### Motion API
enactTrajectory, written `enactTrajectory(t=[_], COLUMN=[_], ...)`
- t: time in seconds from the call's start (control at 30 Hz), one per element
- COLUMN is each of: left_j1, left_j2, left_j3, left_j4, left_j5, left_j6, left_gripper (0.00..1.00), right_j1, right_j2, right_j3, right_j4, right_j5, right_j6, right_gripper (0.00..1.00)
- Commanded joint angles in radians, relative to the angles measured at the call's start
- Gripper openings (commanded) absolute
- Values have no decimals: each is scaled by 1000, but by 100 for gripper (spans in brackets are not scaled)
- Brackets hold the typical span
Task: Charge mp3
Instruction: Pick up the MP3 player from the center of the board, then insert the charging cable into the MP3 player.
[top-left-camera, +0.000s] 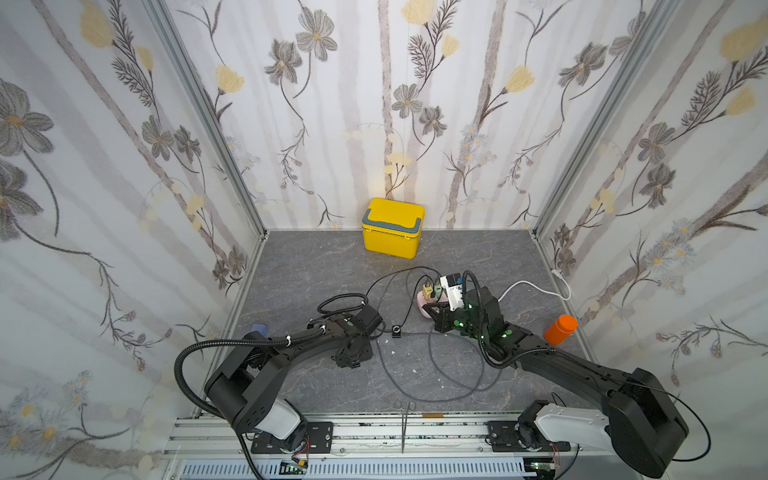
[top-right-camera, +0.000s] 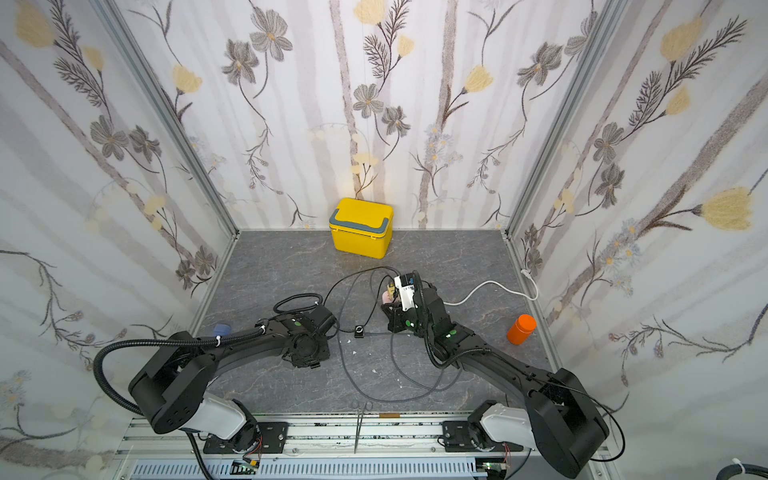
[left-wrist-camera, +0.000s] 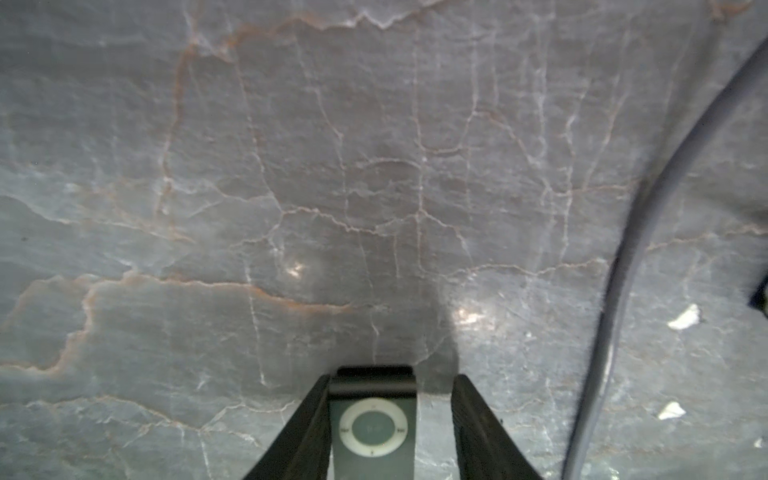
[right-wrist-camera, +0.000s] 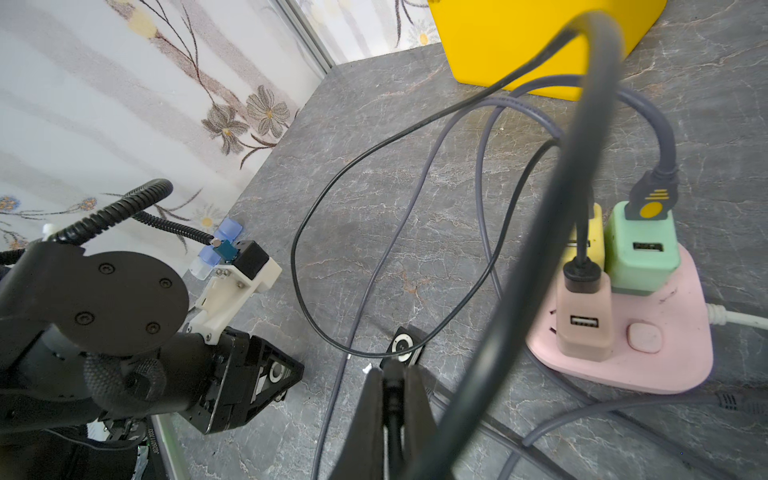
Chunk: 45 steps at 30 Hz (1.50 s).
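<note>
Left pincer (left-wrist-camera: 395, 376): I'm seeing it released, straddling an mp3 (left-wrist-camera: 372, 428).
Right pincer (right-wrist-camera: 392, 370): I'm seeing it clenched, holding a black cable's plug well above the table.

1. We see the mp3 player (left-wrist-camera: 372, 430), small and dark with a white control ring, between the left gripper (left-wrist-camera: 394, 380) fingers, touching one.
2. A similar player (right-wrist-camera: 404, 346) lies flat on the bench (right-wrist-camera: 353, 104).
3. The black cable (right-wrist-camera: 582, 270) is plugged into a pink adapter (right-wrist-camera: 584, 328).

place: robot test booth | cues: floral wallpaper panels (top-left-camera: 332, 124), aluminium frame (top-left-camera: 206, 112), rail (top-left-camera: 374, 432)
</note>
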Motion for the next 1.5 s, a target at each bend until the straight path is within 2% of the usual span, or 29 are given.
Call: enactTrajectory(t=[0.0, 0.1, 0.33, 0.53, 0.63, 0.73, 0.8, 0.93, 1.0, 1.13, 1.47], left_j1=[-4, -4, -23, -43, -38, -33, -35, -17, -9, -5, -4], left_j2=[36, 67, 94, 91, 56, -10, -75, -186, -235, -316, -427], left_j3=[-18, -20, -13, -58, -29, 50, 104, 178, 180, 169, 119], left_j4=[12, 20, -2, 32, 30, 35, 59, 123, 158, 213, 318], left_j5=[111, 122, 141, 167, 146, 130, 137, 162, 168, 203, 133], left_j6=[-16, -2, 42, 66, 125, 240, 312, 367, 361, 362, 260], left_gripper=[44, 39, 35, 20, 20, 20, 20, 19, 19, 19, 19], right_j1=[-6, -14, -32, -34, -33, -20, 10, 124, 156, 191, 326], right_j2=[-3, -6, -13, -17, -21, -34, -63, -157, -188, -202, -121], right_j3=[-9, -16, -34, -59, -84, -100, -112, -138, -140, -123, -27], right_j4=[12, 11, 5, 21, 61, 96, 132, 203, 223, 246, 242], right_j5=[-12, -17, -20, -1, -1, -1, 14, 169, 215, 221, 328], right_j6=[-14, -14, -14, -10, -9, 12, 24, 27, 44, 69, 42], right_gripper=[0, 0, 0, 0, 0, 0, 0, 0, 0, 0, 0])
